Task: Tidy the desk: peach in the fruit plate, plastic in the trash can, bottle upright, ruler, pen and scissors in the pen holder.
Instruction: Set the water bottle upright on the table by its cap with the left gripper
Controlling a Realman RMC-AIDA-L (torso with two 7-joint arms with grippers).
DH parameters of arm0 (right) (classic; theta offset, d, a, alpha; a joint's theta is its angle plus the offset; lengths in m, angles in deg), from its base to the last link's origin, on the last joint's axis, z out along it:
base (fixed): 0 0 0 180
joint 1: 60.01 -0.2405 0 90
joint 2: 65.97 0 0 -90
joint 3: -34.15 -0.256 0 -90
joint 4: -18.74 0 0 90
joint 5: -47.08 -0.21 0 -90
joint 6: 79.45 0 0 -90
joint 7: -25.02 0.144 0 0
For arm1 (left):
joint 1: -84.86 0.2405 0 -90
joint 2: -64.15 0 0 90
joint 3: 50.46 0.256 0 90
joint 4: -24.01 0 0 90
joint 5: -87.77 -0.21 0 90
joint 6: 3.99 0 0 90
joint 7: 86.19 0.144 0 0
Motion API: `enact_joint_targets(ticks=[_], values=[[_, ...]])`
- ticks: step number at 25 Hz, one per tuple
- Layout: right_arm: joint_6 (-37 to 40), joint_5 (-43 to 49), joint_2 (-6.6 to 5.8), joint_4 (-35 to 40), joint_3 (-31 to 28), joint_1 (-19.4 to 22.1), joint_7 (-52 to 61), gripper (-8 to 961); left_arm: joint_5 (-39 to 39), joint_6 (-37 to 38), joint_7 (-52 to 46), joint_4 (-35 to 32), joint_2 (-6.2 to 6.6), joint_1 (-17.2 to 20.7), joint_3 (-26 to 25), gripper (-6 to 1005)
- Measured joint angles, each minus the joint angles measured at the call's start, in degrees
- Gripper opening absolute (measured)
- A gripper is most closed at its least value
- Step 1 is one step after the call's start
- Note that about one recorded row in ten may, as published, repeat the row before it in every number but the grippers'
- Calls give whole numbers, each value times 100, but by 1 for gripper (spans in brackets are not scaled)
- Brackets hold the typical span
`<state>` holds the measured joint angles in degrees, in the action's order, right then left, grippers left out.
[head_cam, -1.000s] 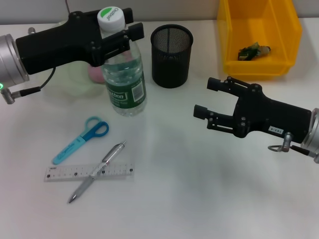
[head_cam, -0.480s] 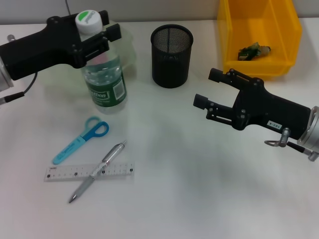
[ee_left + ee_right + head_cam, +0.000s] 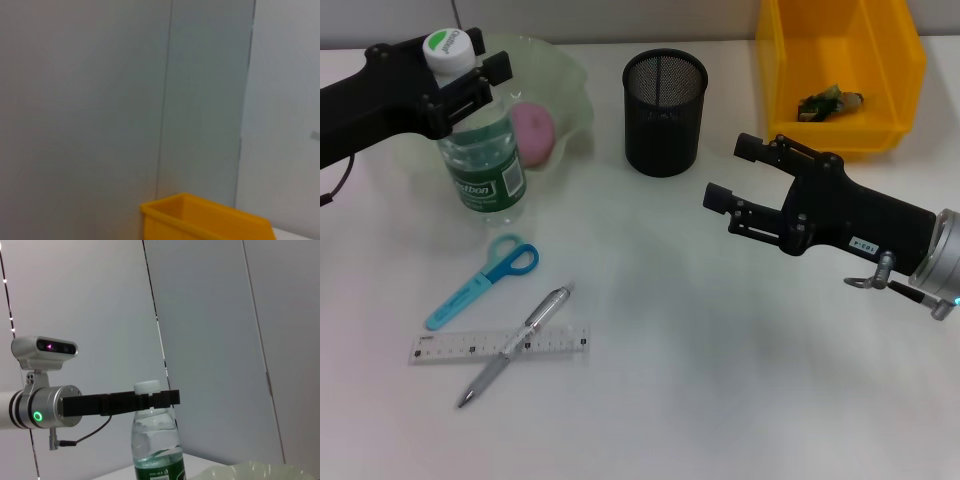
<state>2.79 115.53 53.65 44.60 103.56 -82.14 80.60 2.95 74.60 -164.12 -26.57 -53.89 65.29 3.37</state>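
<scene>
A clear water bottle (image 3: pixel 480 150) with a green label and white cap stands upright at the far left, its neck held by my left gripper (image 3: pixel 460 75); the right wrist view shows the same bottle (image 3: pixel 155 445) in that grip. Just behind it, the pink peach (image 3: pixel 532 130) lies in the pale green fruit plate (image 3: pixel 565 95). Blue scissors (image 3: pixel 480 281), a silver pen (image 3: pixel 515 343) and a clear ruler (image 3: pixel 498 345) lie at the front left, the pen across the ruler. The black mesh pen holder (image 3: pixel 663 112) stands at the back centre. My right gripper (image 3: pixel 728 175) hovers open to the right of it.
A yellow bin (image 3: pixel 840 75) at the back right holds a crumpled piece of plastic (image 3: pixel 828 102); the bin's corner (image 3: pixel 200 220) also shows in the left wrist view against a grey wall.
My left gripper has carried the upright bottle leftward, uncovering the peach in the plate. The right gripper shifted only slightly.
</scene>
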Motion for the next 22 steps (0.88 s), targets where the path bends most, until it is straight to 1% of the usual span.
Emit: enact_joint_targets(ticks=[14,22], values=[[-21,-60,9,-116,-7,-65,-17,787,40,-290,212,133,-24,78,-43,439],[-25,-68,9,-175,-7,-120,-20,787,57,-224,214,107,-34,141,-158,444]])
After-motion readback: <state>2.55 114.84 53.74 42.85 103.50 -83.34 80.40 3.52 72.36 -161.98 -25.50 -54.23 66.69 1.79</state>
